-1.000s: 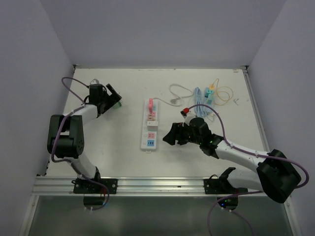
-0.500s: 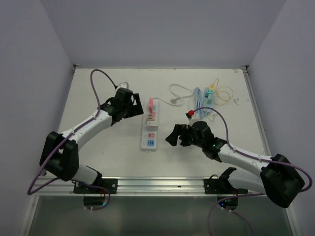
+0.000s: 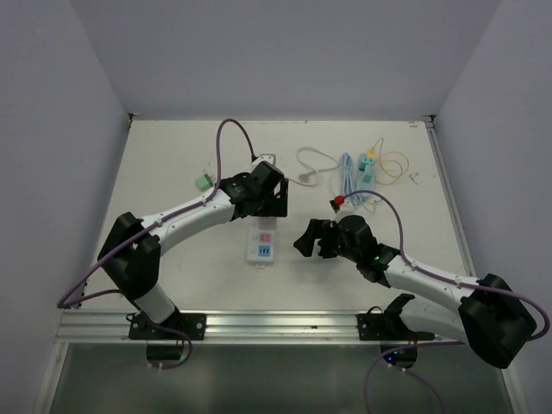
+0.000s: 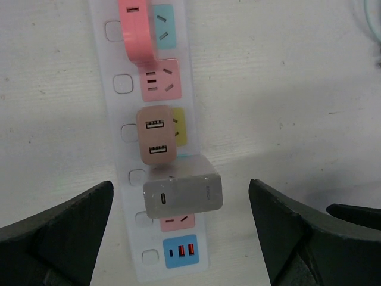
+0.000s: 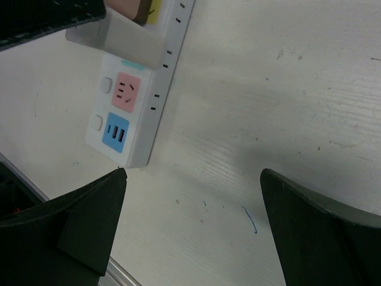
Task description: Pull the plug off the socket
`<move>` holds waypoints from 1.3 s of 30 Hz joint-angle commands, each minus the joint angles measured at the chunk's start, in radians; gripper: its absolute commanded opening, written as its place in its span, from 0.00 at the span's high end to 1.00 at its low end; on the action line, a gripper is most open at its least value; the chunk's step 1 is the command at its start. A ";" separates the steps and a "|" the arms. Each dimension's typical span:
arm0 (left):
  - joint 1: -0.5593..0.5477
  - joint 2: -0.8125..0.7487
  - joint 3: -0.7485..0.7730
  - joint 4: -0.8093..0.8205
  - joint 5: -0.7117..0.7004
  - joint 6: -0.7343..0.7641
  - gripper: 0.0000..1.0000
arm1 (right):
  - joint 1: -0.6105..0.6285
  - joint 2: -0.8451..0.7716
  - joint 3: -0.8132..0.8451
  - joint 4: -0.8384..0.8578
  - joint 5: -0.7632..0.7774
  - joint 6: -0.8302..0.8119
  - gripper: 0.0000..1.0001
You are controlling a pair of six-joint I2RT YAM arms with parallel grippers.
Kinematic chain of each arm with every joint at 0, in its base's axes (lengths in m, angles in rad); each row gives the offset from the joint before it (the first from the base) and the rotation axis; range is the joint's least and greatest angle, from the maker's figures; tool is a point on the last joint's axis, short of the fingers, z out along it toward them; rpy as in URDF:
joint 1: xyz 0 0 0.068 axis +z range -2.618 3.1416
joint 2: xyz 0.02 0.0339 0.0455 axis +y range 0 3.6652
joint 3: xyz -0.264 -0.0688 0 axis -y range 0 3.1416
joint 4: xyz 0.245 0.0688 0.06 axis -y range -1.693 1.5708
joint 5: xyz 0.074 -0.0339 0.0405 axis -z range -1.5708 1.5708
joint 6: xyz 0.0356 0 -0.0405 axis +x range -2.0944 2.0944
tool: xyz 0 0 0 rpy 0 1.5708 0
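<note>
A white power strip (image 4: 125, 83) lies on the table and also shows in the top view (image 3: 261, 244). A pink plug (image 4: 137, 27), a tan USB charger (image 4: 156, 136) and a grey charger (image 4: 183, 192) sit in it. My left gripper (image 4: 181, 193) is open and hovers over the strip, its jaws to either side of the grey charger without touching it. It covers the strip's far half in the top view (image 3: 267, 197). My right gripper (image 5: 193, 179) is open and empty over bare table, just right of the strip's near end (image 5: 128, 113). It also shows in the top view (image 3: 309, 240).
A small green piece (image 3: 203, 181) lies left of the strip. White (image 3: 312, 162), blue (image 3: 348, 168) and yellow (image 3: 393, 164) cables lie coiled at the back right. A red-tipped cable is fixed to my right arm. A metal rail (image 3: 276, 323) runs along the near edge.
My left arm has swung right from the far left of the table to over the power strip. The green piece lies where the gripper was. My right arm has barely moved.
</note>
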 commanded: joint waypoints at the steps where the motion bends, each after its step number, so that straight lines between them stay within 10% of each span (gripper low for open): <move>1: 0.000 0.050 0.059 -0.055 -0.037 0.006 0.01 | 0.002 -0.026 -0.004 0.004 0.032 0.004 0.01; 17: -0.003 0.151 0.101 -0.083 0.023 -0.009 0.23 | 0.002 0.032 -0.015 0.090 -0.010 0.037 0.01; 30: -0.011 0.140 0.099 -0.063 0.083 -0.038 0.95 | 0.001 0.271 -0.007 0.394 -0.137 0.194 0.07; 39: -0.016 0.105 0.110 -0.043 0.103 -0.066 1.00 | -0.001 0.487 0.036 0.596 -0.213 0.281 0.12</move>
